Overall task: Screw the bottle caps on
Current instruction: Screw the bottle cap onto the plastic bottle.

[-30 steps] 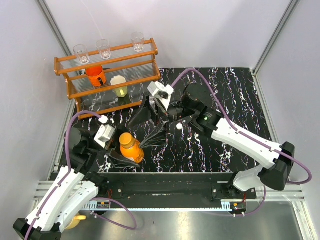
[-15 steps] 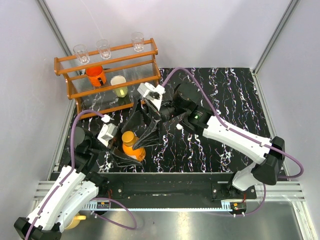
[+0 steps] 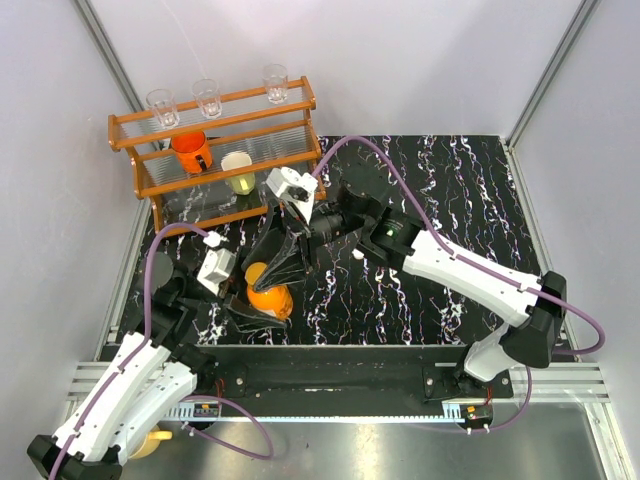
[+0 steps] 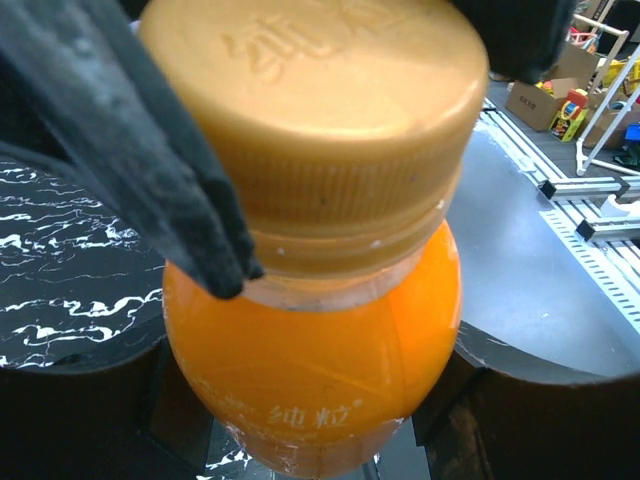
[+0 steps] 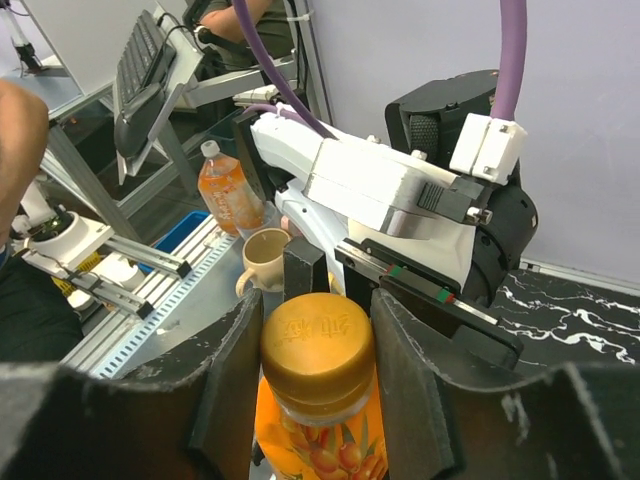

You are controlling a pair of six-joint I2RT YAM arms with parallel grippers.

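A squat orange bottle (image 3: 272,300) is held in the air above the front left of the black marbled mat. My left gripper (image 3: 258,306) is shut on its body, whose orange bulge (image 4: 320,360) sits between the dark fingers (image 4: 80,420). The orange cap (image 5: 318,350) sits on the bottle's neck (image 4: 330,130). My right gripper (image 3: 277,270) reaches in level from the right, and its two fingers (image 5: 232,400) press on either side of that cap. A small white-topped cap (image 3: 357,254) lies loose on the mat to the right.
A wooden rack (image 3: 215,150) at the back left carries clear glasses, an orange mug (image 3: 190,150) and a pale cup (image 3: 238,170). Off the table's near side the right wrist view shows a beige mug (image 5: 262,258) and a tea bottle (image 5: 222,195).
My right gripper moved left and forward from the middle of the mat onto the orange bottle's top, and its fingers closed in around the cap. The left gripper kept its hold.
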